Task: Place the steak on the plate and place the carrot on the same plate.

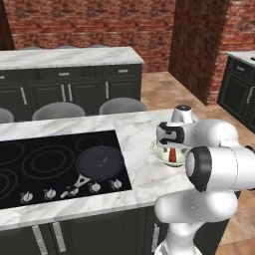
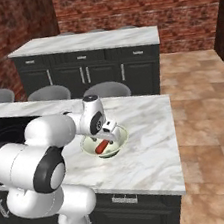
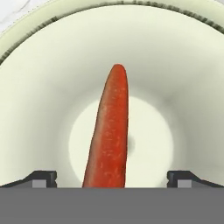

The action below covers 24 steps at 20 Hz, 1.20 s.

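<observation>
While pincer (image 3: 112,179) gapes (downward), carrot (image 3: 110,135) between tips, in bowl (image 3: 39,100)

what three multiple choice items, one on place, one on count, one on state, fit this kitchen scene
1. Where does the carrot lie?
A. in the pan
B. in the cream bowl
C. on the bare counter

2. How many knobs run along the front of the cooktop?
A. two
B. three
C. five

3. How does the claw stand?
A. open, a tip on each side of the carrot
B. shut on the carrot
C. shut on nothing

Answers:
1 B, the hand view shows the carrot against the bowl's curved inner wall.
2 C, the left base view shows five knobs in a row.
3 A, the two dark tips stand far apart, clear of the carrot.
</observation>
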Available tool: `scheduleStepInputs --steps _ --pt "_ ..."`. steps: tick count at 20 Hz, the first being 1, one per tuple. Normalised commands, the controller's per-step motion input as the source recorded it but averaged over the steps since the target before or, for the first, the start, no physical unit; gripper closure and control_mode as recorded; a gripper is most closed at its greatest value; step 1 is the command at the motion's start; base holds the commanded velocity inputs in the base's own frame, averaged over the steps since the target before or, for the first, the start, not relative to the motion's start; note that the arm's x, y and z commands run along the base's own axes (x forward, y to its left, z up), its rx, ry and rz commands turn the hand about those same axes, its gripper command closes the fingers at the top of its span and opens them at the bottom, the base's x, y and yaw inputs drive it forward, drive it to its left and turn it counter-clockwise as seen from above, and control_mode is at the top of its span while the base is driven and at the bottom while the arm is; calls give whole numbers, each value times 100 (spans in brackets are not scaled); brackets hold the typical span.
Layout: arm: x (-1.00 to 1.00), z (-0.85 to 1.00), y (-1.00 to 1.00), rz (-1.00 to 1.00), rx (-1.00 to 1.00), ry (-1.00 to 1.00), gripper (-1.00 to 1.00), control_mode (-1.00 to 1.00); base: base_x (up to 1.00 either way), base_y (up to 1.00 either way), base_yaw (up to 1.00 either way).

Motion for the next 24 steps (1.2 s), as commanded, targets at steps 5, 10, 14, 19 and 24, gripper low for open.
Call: scheduleStepInputs --steps 5,10,14,19,24 --pt "-5 -26 0 0 0 0 -100 -100 0 0 0" --pt "-12 -25 0 0 0 0 -100 -100 0 0 0" --pt "0 -1 0 0 0 0 100 -100 0 0 0" --pt "0 3 0 0 0 0 100 -100 0 0 0" --pt "-1 35 0 0 0 0 100 -100 0 0 0"
